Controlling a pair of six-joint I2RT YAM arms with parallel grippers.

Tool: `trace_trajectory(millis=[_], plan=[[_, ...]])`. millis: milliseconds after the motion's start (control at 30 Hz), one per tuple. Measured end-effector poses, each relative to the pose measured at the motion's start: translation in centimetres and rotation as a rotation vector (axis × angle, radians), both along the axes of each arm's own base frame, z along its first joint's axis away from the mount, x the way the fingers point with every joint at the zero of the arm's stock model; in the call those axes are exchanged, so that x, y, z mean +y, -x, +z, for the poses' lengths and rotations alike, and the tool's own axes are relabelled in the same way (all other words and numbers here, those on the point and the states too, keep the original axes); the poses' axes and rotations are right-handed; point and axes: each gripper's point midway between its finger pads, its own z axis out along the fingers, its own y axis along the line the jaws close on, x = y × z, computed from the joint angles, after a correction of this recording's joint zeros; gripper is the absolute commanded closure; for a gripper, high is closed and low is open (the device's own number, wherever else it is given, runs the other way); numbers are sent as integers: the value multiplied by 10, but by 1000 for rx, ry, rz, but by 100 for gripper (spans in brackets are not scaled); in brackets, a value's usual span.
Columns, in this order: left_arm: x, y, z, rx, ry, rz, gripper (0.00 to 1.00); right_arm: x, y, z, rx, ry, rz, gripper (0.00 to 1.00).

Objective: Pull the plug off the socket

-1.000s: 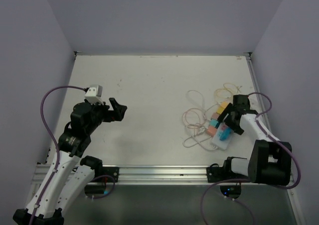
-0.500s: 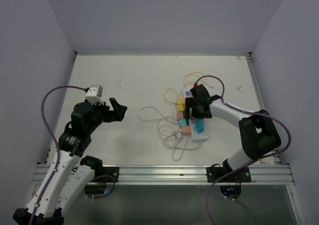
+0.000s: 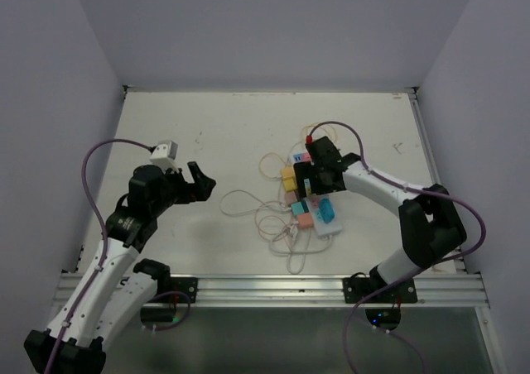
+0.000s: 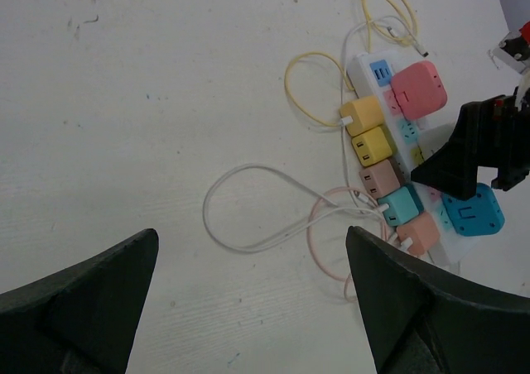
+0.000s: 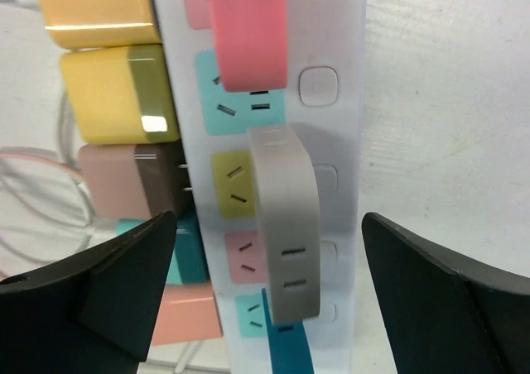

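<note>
Scuffed white table [image 3: 207,126] holds socket [image 5: 331,142]; left hand [image 3: 199,184], right hand [image 3: 319,175] both spread, empty.

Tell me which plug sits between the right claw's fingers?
The only grey plug, mid-strip on the socket, flanked by the pink plug and the blue plug.

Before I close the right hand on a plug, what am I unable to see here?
1. Top view: the right hand covers the middle of the socket; what lies beneath is hidden.
2. Left wrist view: that hand blocks the socket between the pink plug and the blue plug.
3. Right wrist view: both socket ends are cut off by the frame, and the blue plug is cropped at the bottom.
4. The cords are too tangled to trace to plugs.
</note>
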Motion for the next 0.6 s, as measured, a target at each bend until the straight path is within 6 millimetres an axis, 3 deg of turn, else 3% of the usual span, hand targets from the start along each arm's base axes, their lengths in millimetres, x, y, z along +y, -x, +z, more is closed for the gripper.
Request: trace_trajectory(millis=[167, 267, 433, 600], plan=[[-7, -3, -10, 54, 21, -15, 1, 8, -11, 35, -85, -40, 28, 1], [-11, -4, -15, 82, 33, -21, 1, 9, -13, 45, -113, -51, 31, 1], [-21, -9, -16, 97, 89, -30, 1, 5, -12, 43, -114, -34, 25, 1], [-45, -16, -26, 140, 154, -62, 3, -5, 0, 31, -91, -4, 18, 2]])
